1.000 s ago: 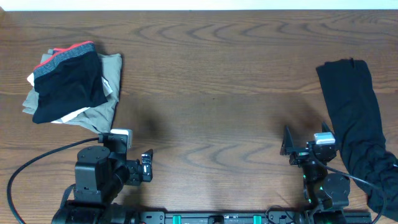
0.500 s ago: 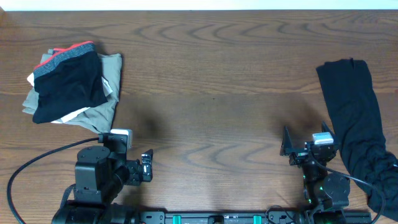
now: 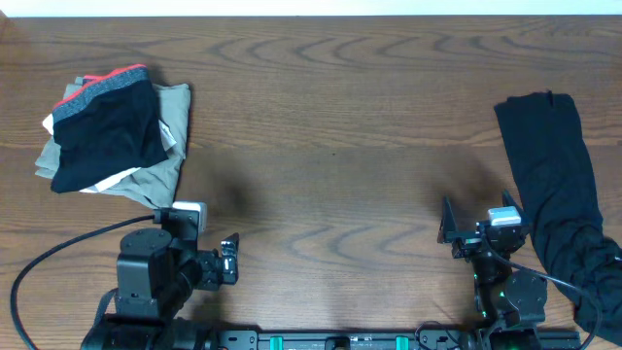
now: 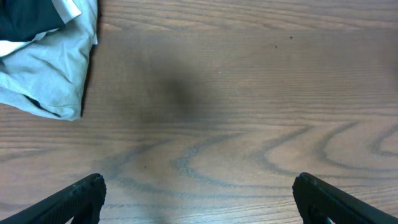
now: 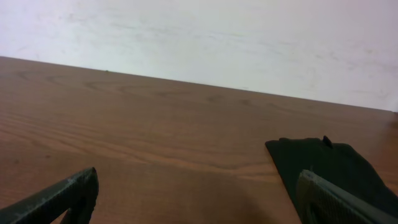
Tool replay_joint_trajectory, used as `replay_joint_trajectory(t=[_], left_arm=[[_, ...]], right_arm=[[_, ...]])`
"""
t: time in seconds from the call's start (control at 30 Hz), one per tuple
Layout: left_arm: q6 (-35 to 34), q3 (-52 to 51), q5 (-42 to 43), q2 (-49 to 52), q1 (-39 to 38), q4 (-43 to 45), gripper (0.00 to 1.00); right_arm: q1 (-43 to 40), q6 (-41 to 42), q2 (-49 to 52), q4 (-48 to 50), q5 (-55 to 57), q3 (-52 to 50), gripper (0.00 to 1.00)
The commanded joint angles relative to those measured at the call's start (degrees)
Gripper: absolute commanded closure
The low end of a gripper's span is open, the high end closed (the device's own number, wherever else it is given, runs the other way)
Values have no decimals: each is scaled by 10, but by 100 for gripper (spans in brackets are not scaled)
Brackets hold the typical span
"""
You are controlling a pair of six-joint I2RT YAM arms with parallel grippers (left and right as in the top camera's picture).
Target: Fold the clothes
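At the far left of the tabletop (image 3: 330,146), a folded black garment (image 3: 107,131) with a coral-red band lies on a grey-green garment (image 3: 173,146). Near the front left, the left gripper (image 4: 199,190) hangs over bare wood with its fingers apart and empty. At front right, the right gripper (image 5: 198,190) is likewise spread and empty. Just beside it, a long black garment (image 3: 554,185) lies stretched out unfolded along the right edge.
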Motion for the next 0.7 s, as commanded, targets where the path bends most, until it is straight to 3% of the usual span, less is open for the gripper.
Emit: replay_joint_trajectory(t=[0.0, 0.17, 0.37, 0.67], left_arm=[[8, -16, -5, -30, 1, -1, 2], [22, -92, -21, -96, 1, 1, 2], [62, -204, -84, -190, 1, 75, 2], [94, -300, -156, -254, 1, 287, 2]], right_arm=[[-10, -7, -3, -2, -4, -3, 1], [-10, -7, -3, -2, -4, -3, 1], [-10, -7, -3, -2, -4, -3, 1], [-10, -7, -3, -2, -4, -3, 1]])
